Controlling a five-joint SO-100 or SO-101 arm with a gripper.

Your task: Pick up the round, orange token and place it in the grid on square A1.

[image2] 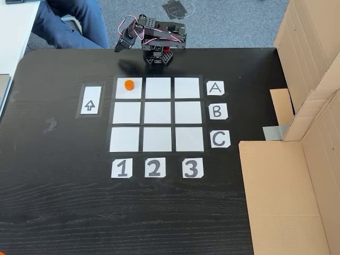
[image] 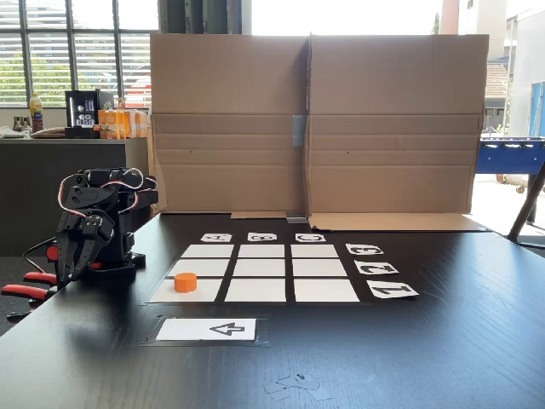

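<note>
Gripper (image: 70, 266) on your arm is folded down at the table edge, empty, well apart from the grid (image2: 157, 115); can't tell if its fingers are parted or closed in either fixed view. Your token (image2: 129, 84) sits upright on square A1 (image2: 129, 92), the corner cell in line with the A card (image2: 215, 87) and the 1 card (image2: 121, 168). Arrow card (image2: 91, 100) lies just beside that cell. Cardboard wall (image: 315, 119) stands behind the grid.
</note>
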